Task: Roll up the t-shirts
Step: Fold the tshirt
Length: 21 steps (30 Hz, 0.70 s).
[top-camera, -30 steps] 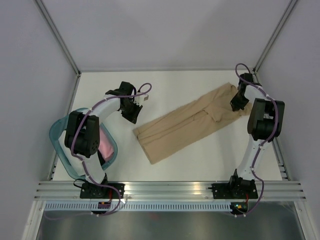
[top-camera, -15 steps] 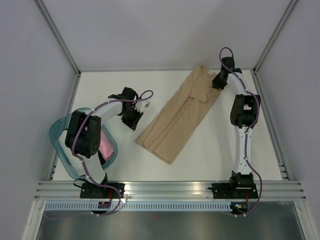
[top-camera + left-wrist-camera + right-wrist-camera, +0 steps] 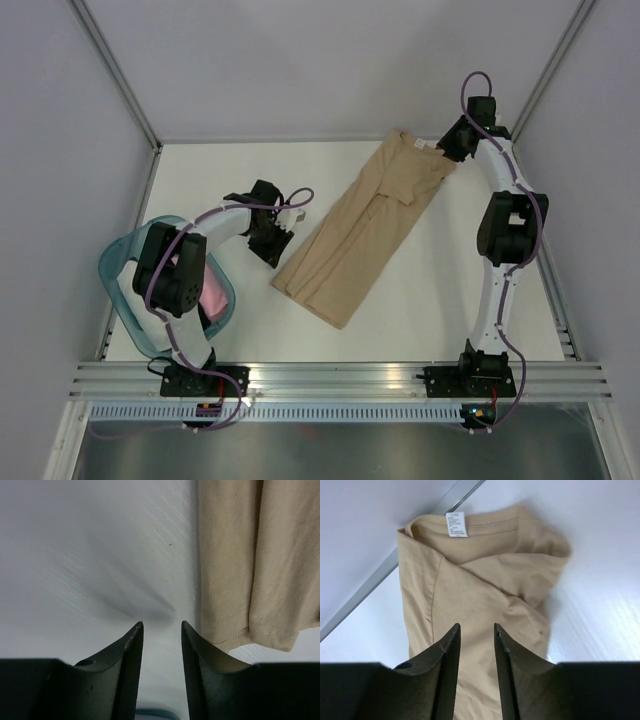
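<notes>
A tan t-shirt, folded into a long strip, lies slantwise on the white table with its collar at the back. In the right wrist view its collar with a small white label points at the back wall. My right gripper hovers open just right of the collar; its open fingers hold nothing, with the cloth lying beneath. My left gripper is open on bare table just left of the hem, fingers apart from the cloth. A pink t-shirt lies in the basket.
A translucent teal basket stands at the near left, partly under the left arm. Grey walls and metal frame rails close the back and sides. The shirt's collar lies close to the back rail.
The right gripper swung the collar end to the back, turning the shirt steeper, then opened, let go and lifted away. The left gripper opened wider and edged toward the hem.
</notes>
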{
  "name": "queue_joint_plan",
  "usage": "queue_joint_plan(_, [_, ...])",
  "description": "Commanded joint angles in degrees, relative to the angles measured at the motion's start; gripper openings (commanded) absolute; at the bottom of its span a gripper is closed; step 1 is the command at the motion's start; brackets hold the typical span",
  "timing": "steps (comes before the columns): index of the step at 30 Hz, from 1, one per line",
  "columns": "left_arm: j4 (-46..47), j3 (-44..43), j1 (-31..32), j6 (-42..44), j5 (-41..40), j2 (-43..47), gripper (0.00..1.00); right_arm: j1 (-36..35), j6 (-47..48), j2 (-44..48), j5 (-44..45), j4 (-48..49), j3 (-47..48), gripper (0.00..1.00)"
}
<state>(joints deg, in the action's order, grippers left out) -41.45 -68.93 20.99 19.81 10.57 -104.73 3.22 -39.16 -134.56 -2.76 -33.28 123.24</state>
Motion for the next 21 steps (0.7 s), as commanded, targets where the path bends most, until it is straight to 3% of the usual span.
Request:
queue_joint_plan(1, [1.7, -0.2, -0.1, -1.5, -0.1, -1.1, 0.43, 3.0, 0.7, 5.7, 0.7, 2.1, -6.8, 0.4])
queue_joint_plan(5, [1.8, 0.0, 0.4, -1.8, -0.3, -2.8, 0.47, 5.1, 0.0, 2.9, -2.2, 1.8, -8.4, 0.43])
queue_joint_plan(10, [2.1, 2.4, 2.9, -1.6, 0.3, -3.4, 0.45, 6.4, -4.7, -4.4, -4.5, 2.9, -3.5, 0.42])
queue_joint_plan(15, [2.3, 6.2, 5.4, -2.2, 2.4, -2.2, 0.26, 7.8, -13.3, -10.5, -7.8, 9.4, -0.8, 0.4])
queue_joint_plan(18, [2.3, 8.4, 6.6, -2.8, 3.8, -0.8, 0.12, 7.2, -17.5, -13.2, -9.3, 13.1, -0.5, 0.29])
queue_joint_plan(21, [2.2, 10.5, 7.7, -2.3, 4.9, 0.7, 0.02, 6.4, -19.3, -16.5, -10.1, 14.7, 2.3, 0.13])
